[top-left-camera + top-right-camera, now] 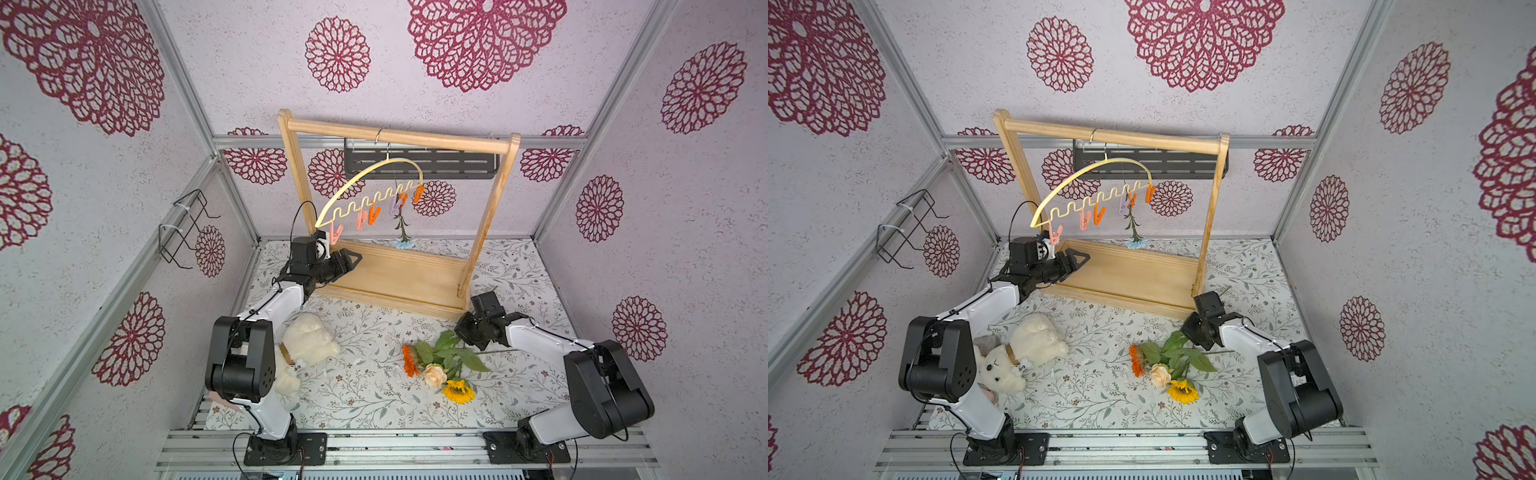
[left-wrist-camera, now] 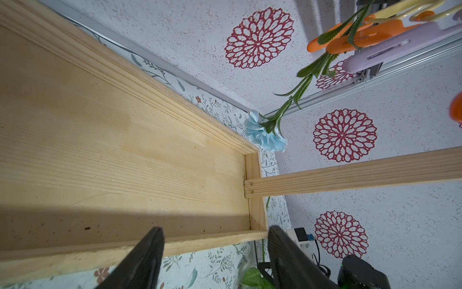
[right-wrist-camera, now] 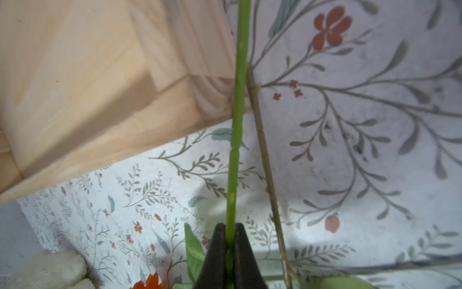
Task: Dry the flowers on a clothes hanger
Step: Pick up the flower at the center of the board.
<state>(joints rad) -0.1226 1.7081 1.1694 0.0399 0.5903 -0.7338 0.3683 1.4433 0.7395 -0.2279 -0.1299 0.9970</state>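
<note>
Three flowers lie on the mat in both top views: an orange gerbera (image 1: pixel 410 360), a peach rose (image 1: pixel 434 375) and a yellow sunflower (image 1: pixel 458 391), with broad green leaves (image 1: pixel 1173 349). A light blue carnation (image 1: pixel 402 243) hangs head down from a clothespin on the pale-yellow clothes hanger (image 1: pixel 370 178), which hooks over the wooden rail. In the right wrist view my right gripper (image 3: pixel 230 231) is shut on a bright green flower stem (image 3: pixel 237 112); a thinner brownish stem (image 3: pixel 265 162) lies beside it. My left gripper (image 2: pixel 216 237) is open and holds nothing, by the rack base's front left edge, below the hanger's low end.
The wooden rack (image 1: pixel 399 135) stands at the back on its tray-like base (image 1: pixel 395 278). A white teddy bear (image 1: pixel 307 340) lies beside the left arm. A black wire rack (image 1: pixel 183 228) hangs on the left wall and a black shelf (image 1: pixel 419 164) on the back wall.
</note>
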